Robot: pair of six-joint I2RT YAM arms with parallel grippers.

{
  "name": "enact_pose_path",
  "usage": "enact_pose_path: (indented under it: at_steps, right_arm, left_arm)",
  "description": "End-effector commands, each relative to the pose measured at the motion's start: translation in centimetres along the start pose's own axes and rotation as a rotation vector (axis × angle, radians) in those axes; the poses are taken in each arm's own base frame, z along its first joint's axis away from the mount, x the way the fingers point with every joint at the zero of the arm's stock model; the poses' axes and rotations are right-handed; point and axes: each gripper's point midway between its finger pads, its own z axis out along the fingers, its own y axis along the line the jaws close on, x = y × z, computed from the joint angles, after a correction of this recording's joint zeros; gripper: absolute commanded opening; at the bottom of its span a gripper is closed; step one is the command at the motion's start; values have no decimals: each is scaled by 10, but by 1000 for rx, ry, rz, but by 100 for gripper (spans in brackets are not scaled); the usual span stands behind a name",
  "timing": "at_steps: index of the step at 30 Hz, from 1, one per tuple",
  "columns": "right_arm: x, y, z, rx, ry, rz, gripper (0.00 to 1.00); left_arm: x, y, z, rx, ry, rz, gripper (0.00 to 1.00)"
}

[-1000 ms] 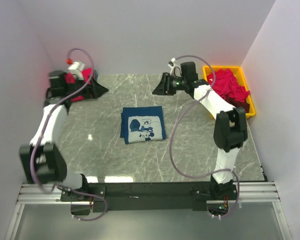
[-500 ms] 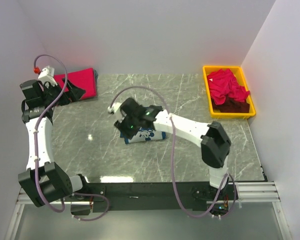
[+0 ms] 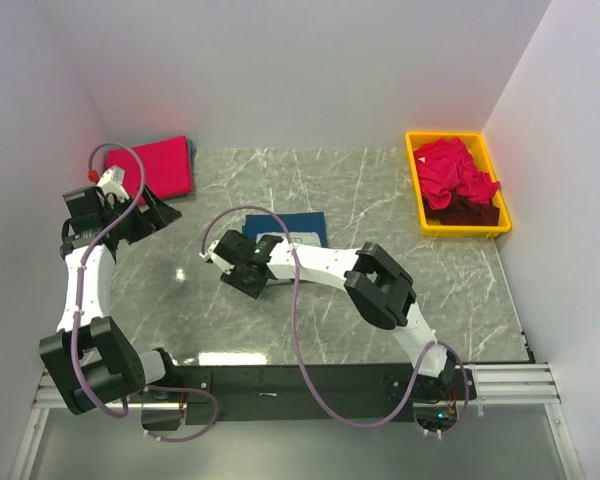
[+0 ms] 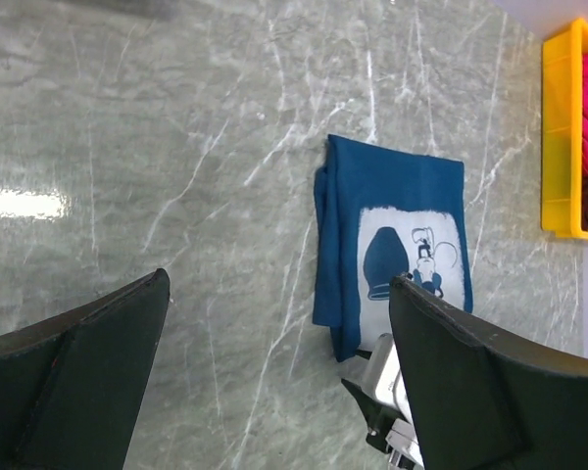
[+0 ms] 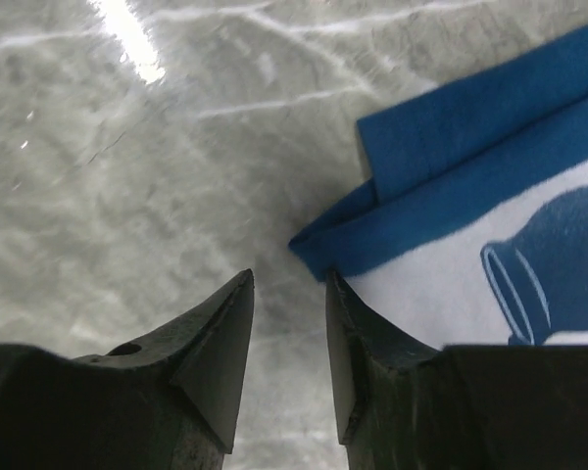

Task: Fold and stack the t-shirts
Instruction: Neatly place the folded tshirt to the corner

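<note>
So the navy t-shirt (image 3: 298, 222) was lying folded around the middle of the counter (image 3: 480, 290), a bit toward the far edge. The right gripper (image 5: 289, 284) sat low just off its near-left corner, fingers only a crack apart with nothing between them. The left gripper (image 4: 279, 281) hung over by the left edge, jaws wide apart and empty. A folded red-pink t-shirt (image 3: 165, 166) lay in the far left corner, with more t-shirts (image 3: 452, 168) heaped in the yellow bin (image 3: 445, 134) by the right edge.

My worry: that corner showed loose layers, so a pinch there would probably grab only the top ply and peel the fold open. The right arm (image 3: 325, 262) also reached over the shirt, so a low sweep could drag it out of shape.
</note>
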Motion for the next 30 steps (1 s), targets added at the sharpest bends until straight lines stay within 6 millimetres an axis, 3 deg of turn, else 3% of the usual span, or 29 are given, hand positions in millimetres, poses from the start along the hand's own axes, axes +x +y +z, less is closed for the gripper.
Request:
enact_pose_path:
  at_steps: [1, 9, 12, 13, 15, 19, 23, 26, 30]
  right_arm:
    - [-18, -8, 2, 40, -43, -9, 40]
    - [-10, -22, 15, 113, -31, -21, 32]
    - [1, -22, 23, 116, 7, -36, 11]
    - [1, -23, 25, 118, 12, -35, 0]
    - [2, -23, 24, 102, 21, -20, 0]
    - [-17, -38, 1, 81, -43, 31, 0]
    - [-48, -57, -45, 45, -176, 97, 0]
    - [-63, -59, -69, 17, -255, 111, 0]
    - [-68, -60, -80, -41, -288, 134, 0]
  left_arm:
    - [-2, 7, 1, -28, -33, -17, 99]
    - [49, 24, 23, -3, 94, -153, 96]
    - [55, 26, 27, -3, 107, -163, 94]
    - [55, 26, 29, -2, 102, -164, 94]
    - [60, 26, 30, -3, 107, -170, 94]
    - [72, 25, 35, 12, 128, -200, 94]
    - [86, 25, 41, 31, 163, -236, 94]
    - [96, 19, 48, 58, 207, -259, 95]
    - [104, 8, 62, 126, 245, -332, 99]
